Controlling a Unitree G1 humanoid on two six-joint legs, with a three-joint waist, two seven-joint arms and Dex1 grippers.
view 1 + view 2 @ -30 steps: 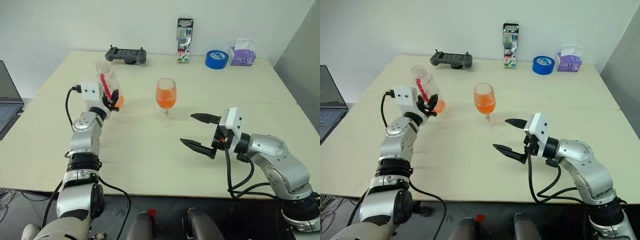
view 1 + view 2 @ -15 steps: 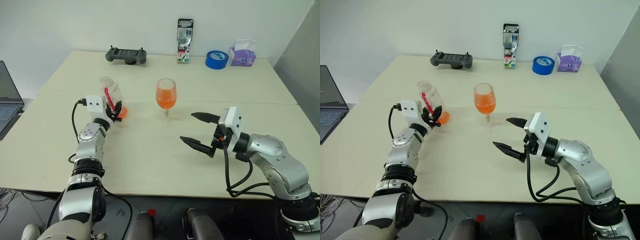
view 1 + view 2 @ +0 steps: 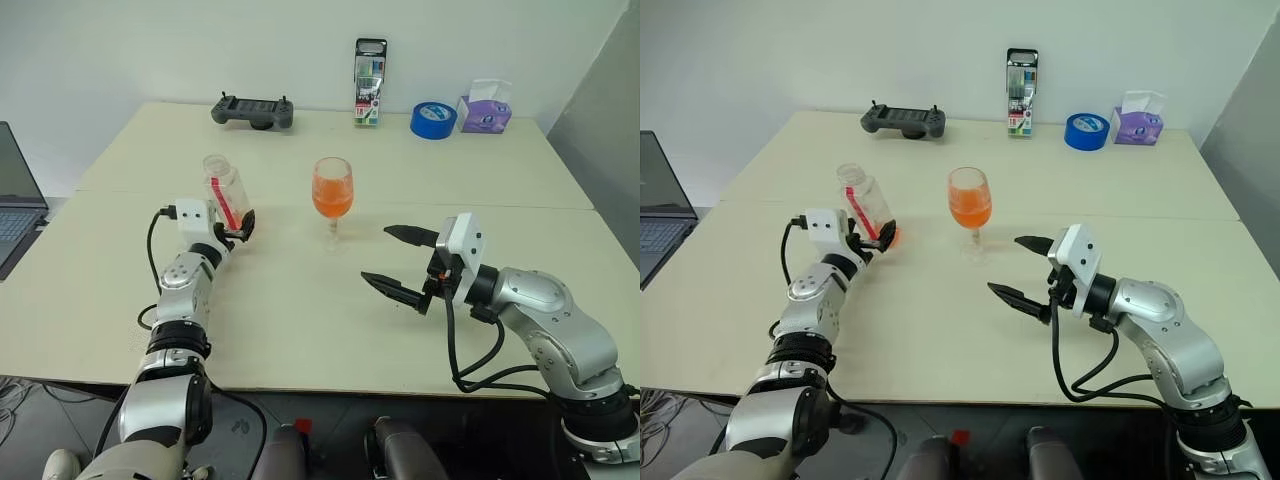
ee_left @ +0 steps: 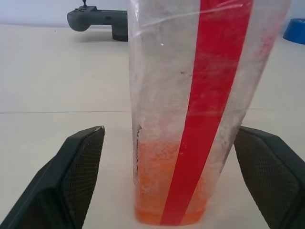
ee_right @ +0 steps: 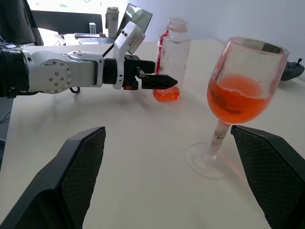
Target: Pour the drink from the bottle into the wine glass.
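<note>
Since a second ago the left claw [image 4: 157, 181] has come down with the bottle [image 3: 225, 187] and spread its fingers; bottle was lifted and tilted then, now stands upright on the counter [image 3: 300, 330], uncapped. In the left wrist view both black fingers [image 4: 71, 176] stand well apart from the bottle's walls, gap visible on each side: claw wide open, not gripping. Right claw [image 3: 400, 265] unchanged, open, nothing between its fingers, hanging above the counter.

Clock positions taken from the wine glass [image 3: 333, 195] in the head view:
- Bottle at 9 o'clock, near but apart from the glass. Clear body, red label strip up the side, a shallow remnant of the drink [image 4: 157, 191] at the bottom, orange.
- Right claw at about 4 o'clock, well apart, pointed back toward the glass.
- Grey handheld controller [image 3: 252, 108] at 11 o'clock, near the far edge of the counter.
- Tall marker pack [image 3: 369, 81] at 12 to 1 o'clock, upright at the far edge.
- Blue tape roll [image 3: 433, 118] and purple tissue pack [image 3: 485, 107] at 1 to 2 o'clock.
- Laptop [image 3: 15, 205] at 9 o'clock, off the counter's left edge.

Wine glass upright on its foot, bowl roughly half full of orange drink; residue on stem and bowl seen in the right wrist view.
</note>
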